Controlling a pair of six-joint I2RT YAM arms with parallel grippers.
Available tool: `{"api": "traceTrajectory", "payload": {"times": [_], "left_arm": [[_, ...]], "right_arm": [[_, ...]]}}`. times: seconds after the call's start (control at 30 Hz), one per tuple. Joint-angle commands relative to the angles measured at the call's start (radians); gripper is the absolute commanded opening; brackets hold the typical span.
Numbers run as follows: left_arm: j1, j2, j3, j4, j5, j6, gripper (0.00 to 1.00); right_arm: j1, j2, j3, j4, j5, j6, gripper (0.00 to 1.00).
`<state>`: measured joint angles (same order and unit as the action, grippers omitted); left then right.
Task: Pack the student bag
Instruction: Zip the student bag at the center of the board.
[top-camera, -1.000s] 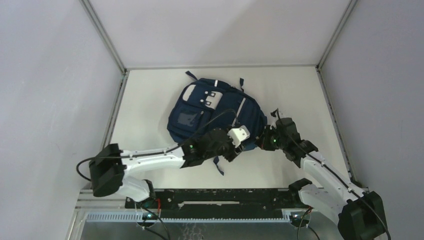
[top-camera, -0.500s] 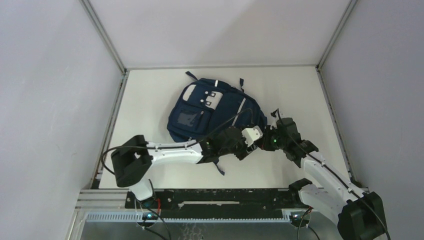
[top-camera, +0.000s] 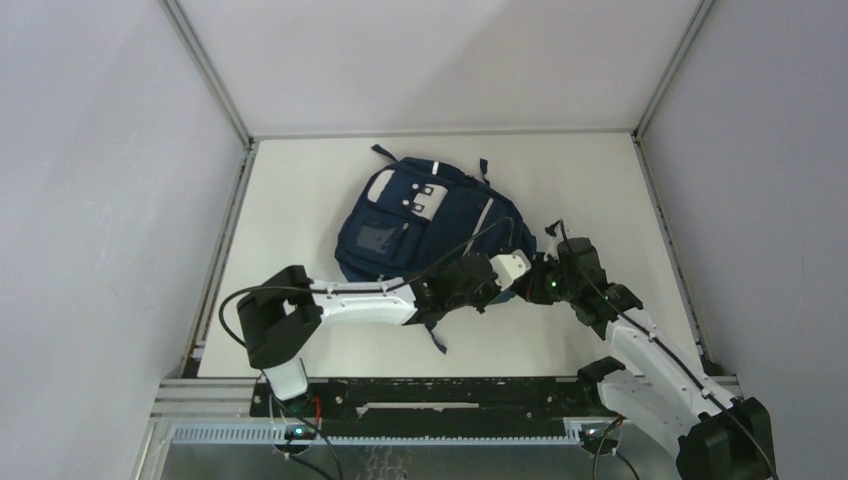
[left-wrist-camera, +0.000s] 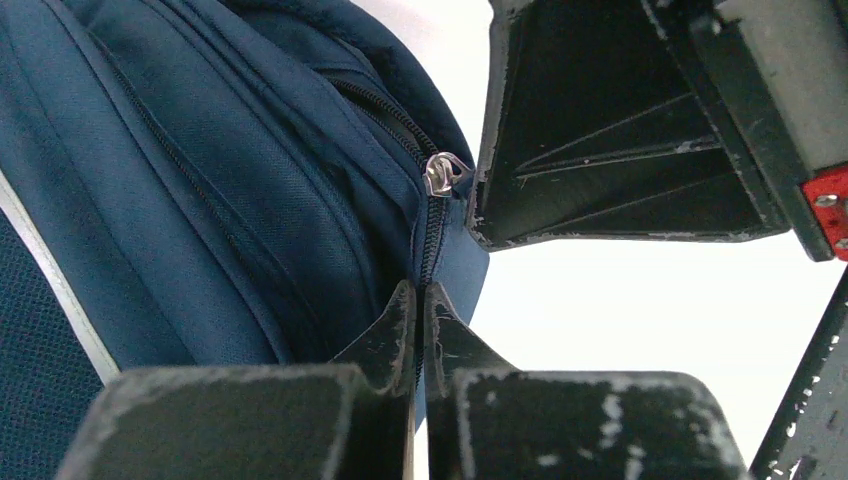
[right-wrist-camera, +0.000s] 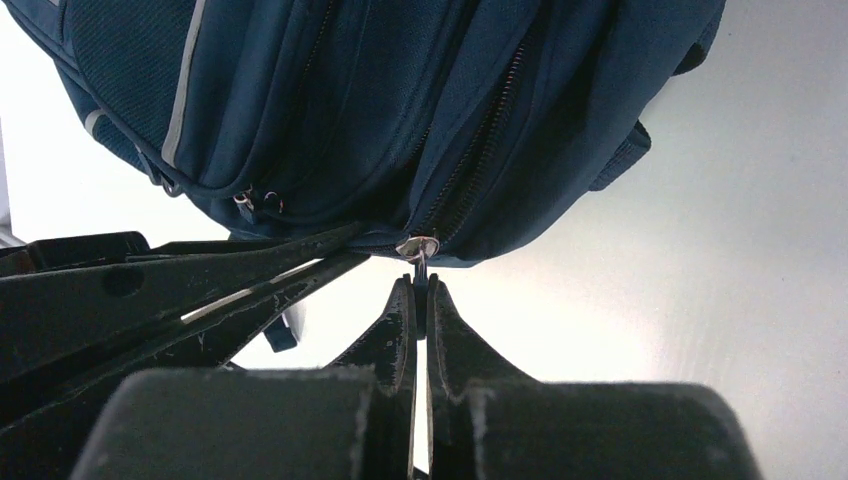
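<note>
One student bag (top-camera: 420, 215) lies front panel up on the table (top-camera: 300, 190), around its middle; its inside is hidden. Two claws meet at the bag's near right corner. The left claw (left-wrist-camera: 418, 300) is pressed together on the bag's edge, right on a zipper track. The right claw (right-wrist-camera: 420, 295) is pressed together too, pinching the one metal zipper pull (right-wrist-camera: 418, 247) hanging off that corner.
</note>
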<state>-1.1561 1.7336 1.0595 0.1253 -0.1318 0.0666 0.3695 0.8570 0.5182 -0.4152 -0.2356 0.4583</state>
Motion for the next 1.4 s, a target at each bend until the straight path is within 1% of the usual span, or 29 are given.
{"api": "traceTrajectory", "payload": {"times": [0.0, 0.1, 0.3, 0.43, 0.57, 0.67, 0.73, 0.87, 0.97, 1.03, 1.13, 1.17, 1.23, 1.27, 1.3, 1.33, 1.37], "left_arm": [[0.012, -0.02, 0.045, -0.002, -0.023, -0.022, 0.0], [0.016, -0.057, 0.003, -0.009, -0.014, -0.023, 0.0], [0.016, -0.205, -0.191, -0.016, -0.005, -0.059, 0.0], [0.016, -0.317, -0.327, -0.039, -0.016, -0.134, 0.0], [0.016, -0.423, -0.415, -0.072, -0.04, -0.2, 0.0], [0.016, -0.52, -0.46, -0.112, -0.078, -0.23, 0.0], [0.016, -0.597, -0.489, -0.152, -0.133, -0.241, 0.0], [0.016, -0.804, -0.554, -0.213, -0.249, -0.237, 0.0], [0.019, -0.946, -0.61, -0.221, -0.31, -0.229, 0.0], [0.019, -1.008, -0.637, -0.21, -0.339, -0.226, 0.0], [0.019, -1.025, -0.637, -0.197, -0.357, -0.233, 0.0], [0.019, -1.016, -0.627, -0.198, -0.352, -0.235, 0.09], [0.019, -0.99, -0.59, -0.209, -0.312, -0.229, 0.43], [0.019, -0.972, -0.568, -0.21, -0.283, -0.224, 0.56], [0.019, -0.953, -0.545, -0.21, -0.242, -0.217, 0.66], [0.019, -0.929, -0.523, -0.207, -0.206, -0.214, 0.71], [0.018, -0.901, -0.496, -0.204, -0.175, -0.213, 0.73]], "right_arm": [[-0.014, -0.029, 0.046, -0.018, 0.024, 0.001, 0.0], [-0.029, -0.027, 0.046, -0.039, 0.056, -0.002, 0.0], [-0.079, -0.024, 0.046, -0.064, 0.076, 0.006, 0.0], [-0.089, -0.028, 0.046, -0.045, 0.053, 0.009, 0.0], [-0.089, -0.003, 0.046, -0.026, 0.034, 0.018, 0.0], [-0.09, 0.026, 0.046, -0.011, 0.038, 0.019, 0.0], [-0.089, 0.04, 0.046, 0.002, 0.044, 0.021, 0.0], [-0.096, 0.046, 0.046, 0.025, 0.057, 0.028, 0.0], [-0.099, 0.072, 0.046, 0.052, 0.052, 0.029, 0.0], [-0.099, 0.104, 0.046, 0.083, 0.032, 0.031, 0.0], [-0.091, 0.148, 0.046, 0.126, -0.035, 0.039, 0.0], [-0.077, 0.153, 0.046, 0.135, -0.039, 0.041, 0.0], [-0.033, 0.152, 0.046, 0.143, -0.022, 0.044, 0.0], [-0.017, 0.152, 0.046, 0.143, -0.015, 0.047, 0.0], [-0.003, 0.152, 0.046, 0.141, -0.007, 0.052, 0.0], [0.009, 0.152, 0.046, 0.141, -0.003, 0.056, 0.0], [0.021, 0.151, 0.046, 0.142, 0.0, 0.058, 0.0]]}}
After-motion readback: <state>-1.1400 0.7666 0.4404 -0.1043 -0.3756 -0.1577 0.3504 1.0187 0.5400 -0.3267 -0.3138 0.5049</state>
